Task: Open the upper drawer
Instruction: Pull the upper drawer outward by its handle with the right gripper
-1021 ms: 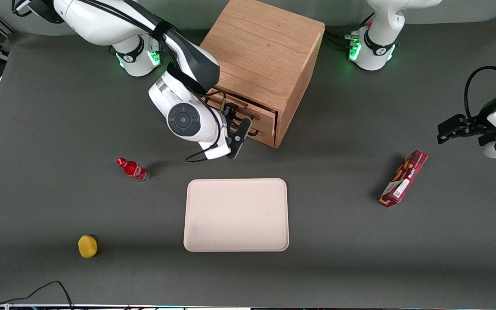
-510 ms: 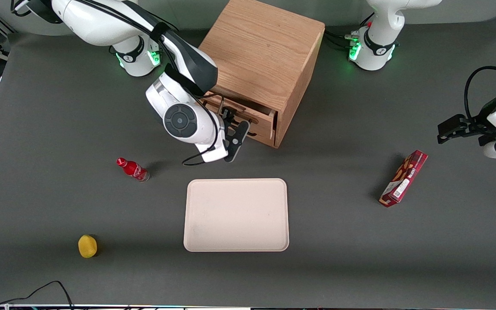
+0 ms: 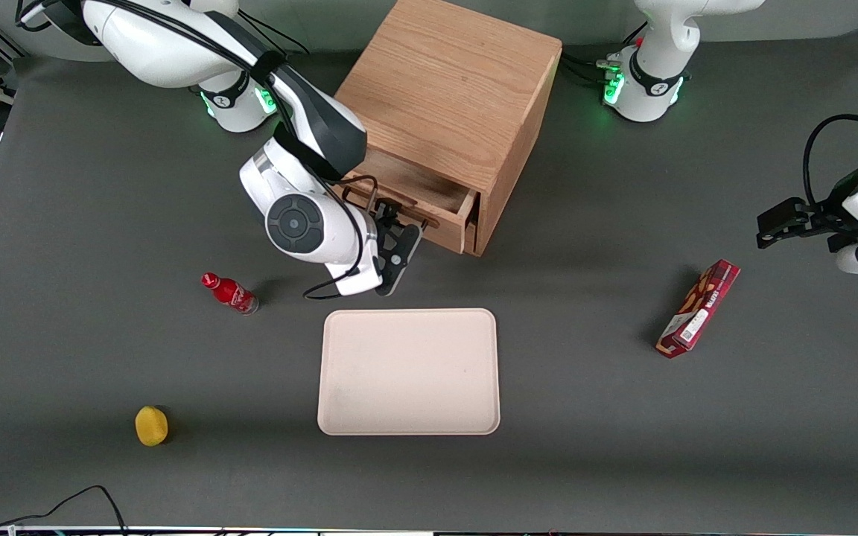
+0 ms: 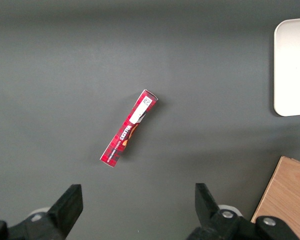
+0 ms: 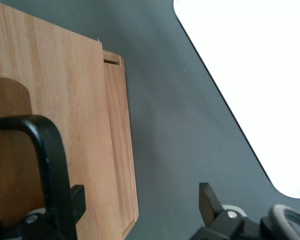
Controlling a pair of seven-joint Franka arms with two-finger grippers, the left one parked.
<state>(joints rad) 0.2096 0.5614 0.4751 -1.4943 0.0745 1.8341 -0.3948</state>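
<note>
Partly open: I see the upper drawer [image 3: 421, 197] slid out of the cabinet [image 3: 450, 97], at the tray's [image 3: 408, 372] 12 o'clock.
Gripper [image 3: 397, 237]: hooked at the handle [image 5: 50, 165]; spread, not pinching.
Remaining: I judge more pulling is needed.

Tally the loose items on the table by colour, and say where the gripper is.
Red: 2 — small red bottle, red snack box
Yellow: 1 — round yellow fruit
Cream: 1 — flat rectangular tray
Total: 4
Gripper: at the partly open upper drawer.
</note>
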